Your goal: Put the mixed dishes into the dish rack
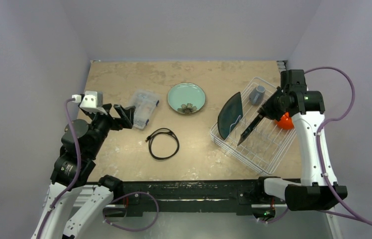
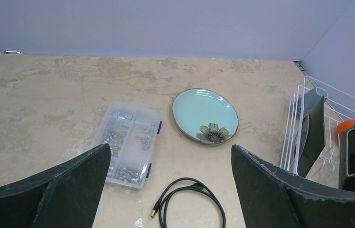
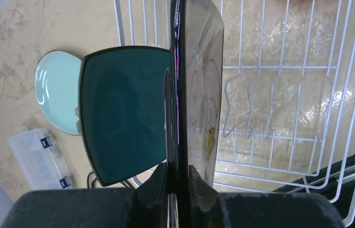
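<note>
Well along: the dark teal plate [image 3: 123,114] and grey-blue mug [image 1: 257,94] stand in the dish rack [image 1: 266,147] at the table's 3 o'clock. The right gripper [image 3: 178,173] pinches the patterned plate [image 3: 199,95] on edge over the tines; I judge it not yet seated. The pale mint plate [image 1: 186,97] lies at 12 o'clock, and the left gripper [image 1: 126,115] gapes empty. Only the right wrist view shows the pinch itself. The top view shows the orange bowl [image 1: 286,122] best, though whether it is in or beside the rack is unclear.

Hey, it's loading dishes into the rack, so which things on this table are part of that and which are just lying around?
Part of the job: dish rack, grey-blue mug, orange bowl, dark teal plate, patterned square plate (clamped in the right gripper), mint round plate (not yet racked).
Just lying about: clear compartment box, black cable.
</note>
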Action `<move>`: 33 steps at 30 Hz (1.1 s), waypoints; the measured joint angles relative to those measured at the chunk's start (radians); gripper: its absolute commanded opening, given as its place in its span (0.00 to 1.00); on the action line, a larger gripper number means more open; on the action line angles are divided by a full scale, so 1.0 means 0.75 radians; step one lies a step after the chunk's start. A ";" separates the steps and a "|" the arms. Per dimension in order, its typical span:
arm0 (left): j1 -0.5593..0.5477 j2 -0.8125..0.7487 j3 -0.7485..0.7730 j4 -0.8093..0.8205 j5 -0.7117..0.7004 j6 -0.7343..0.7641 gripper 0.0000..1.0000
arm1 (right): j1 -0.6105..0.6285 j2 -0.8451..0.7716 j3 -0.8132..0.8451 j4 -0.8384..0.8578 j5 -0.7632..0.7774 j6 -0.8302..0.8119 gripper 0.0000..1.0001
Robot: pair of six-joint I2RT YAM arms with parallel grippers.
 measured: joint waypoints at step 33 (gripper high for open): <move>0.000 0.017 -0.016 0.002 0.024 0.000 0.97 | 0.002 0.071 -0.242 0.174 0.031 0.024 0.00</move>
